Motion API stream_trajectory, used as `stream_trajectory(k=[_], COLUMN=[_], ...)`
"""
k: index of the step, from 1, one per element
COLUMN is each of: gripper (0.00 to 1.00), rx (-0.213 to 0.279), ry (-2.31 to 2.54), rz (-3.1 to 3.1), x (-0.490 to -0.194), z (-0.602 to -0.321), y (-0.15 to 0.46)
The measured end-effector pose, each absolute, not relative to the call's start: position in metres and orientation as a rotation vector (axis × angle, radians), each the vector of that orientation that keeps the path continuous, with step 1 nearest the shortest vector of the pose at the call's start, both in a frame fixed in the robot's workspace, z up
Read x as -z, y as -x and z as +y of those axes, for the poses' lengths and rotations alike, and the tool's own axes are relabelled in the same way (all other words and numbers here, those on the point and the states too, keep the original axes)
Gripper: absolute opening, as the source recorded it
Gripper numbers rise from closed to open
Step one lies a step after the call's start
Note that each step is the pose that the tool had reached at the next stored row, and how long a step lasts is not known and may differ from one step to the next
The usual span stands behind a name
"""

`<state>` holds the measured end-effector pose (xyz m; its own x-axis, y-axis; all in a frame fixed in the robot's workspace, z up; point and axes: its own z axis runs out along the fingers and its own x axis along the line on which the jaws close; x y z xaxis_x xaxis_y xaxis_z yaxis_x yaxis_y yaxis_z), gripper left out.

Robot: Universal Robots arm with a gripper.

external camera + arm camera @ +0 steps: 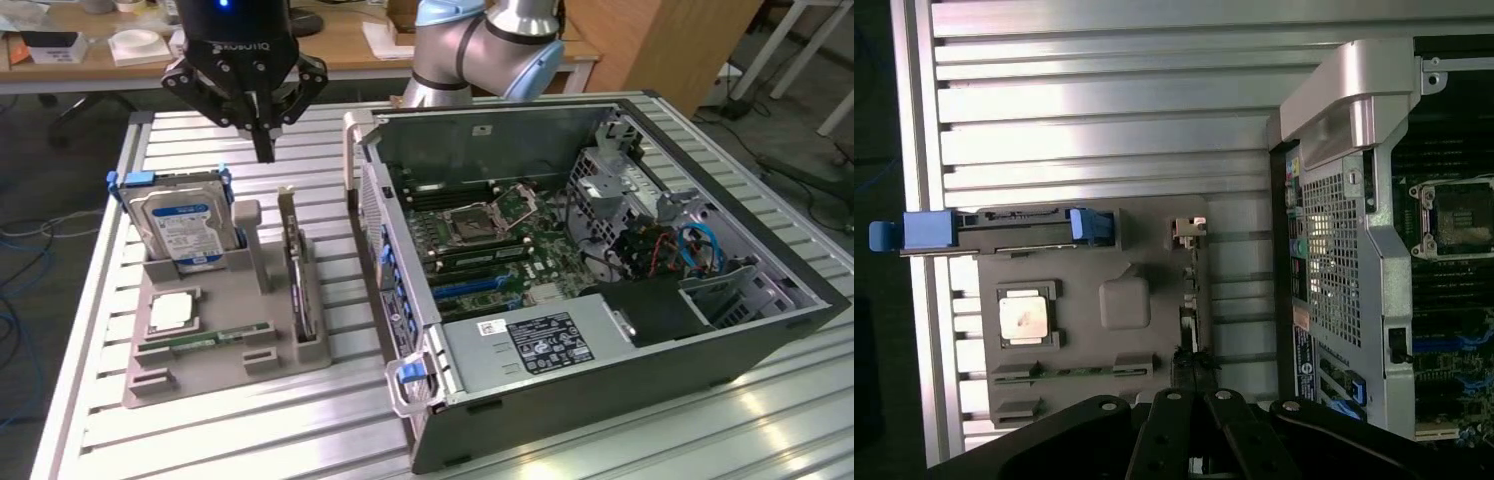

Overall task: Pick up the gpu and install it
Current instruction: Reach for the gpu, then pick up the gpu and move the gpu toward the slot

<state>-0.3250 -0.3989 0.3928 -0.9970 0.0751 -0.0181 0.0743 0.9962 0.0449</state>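
Dark board with a silver bracket, the gpu [296, 268] stands on edge in a slot along the side of the grey holder [207, 385] nearest the computer case [641, 390], with its bracket end toward the bench's [267, 430] far edge. On the same holder a blue-labelled hard drive [180, 225] stands upright at the far corner. A processor chip [174, 312] lies flat and a RAM stick [200, 342] stands on edge nearer the front. The card is not yet lifted. To take it well, I judge the jaws must spread, square up across the thin board rather than along it, and descend straight, clear of the hard drive. The pincer [264, 148] hangs high over the holder, roughly in line with the card, its fingers pressed together, holding nothing and touching nothing
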Motion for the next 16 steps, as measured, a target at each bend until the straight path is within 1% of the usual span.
stream_trajectory(k=[12,13,15,16], gripper=[0.1,0.11,0.23,0.23], rx=[-0.069,-0.069,-0.069,-0.069], ry=[-0.117,-0.117,-0.117,-0.117], rz=[3.119,3.119,3.119,3.119], x=[-0.3928,-0.3928,-0.3928,-0.3928], z=[-0.3989,-0.3989,-0.399,-0.3991], y=[0.3251,0.3251,0.3251,0.3251])
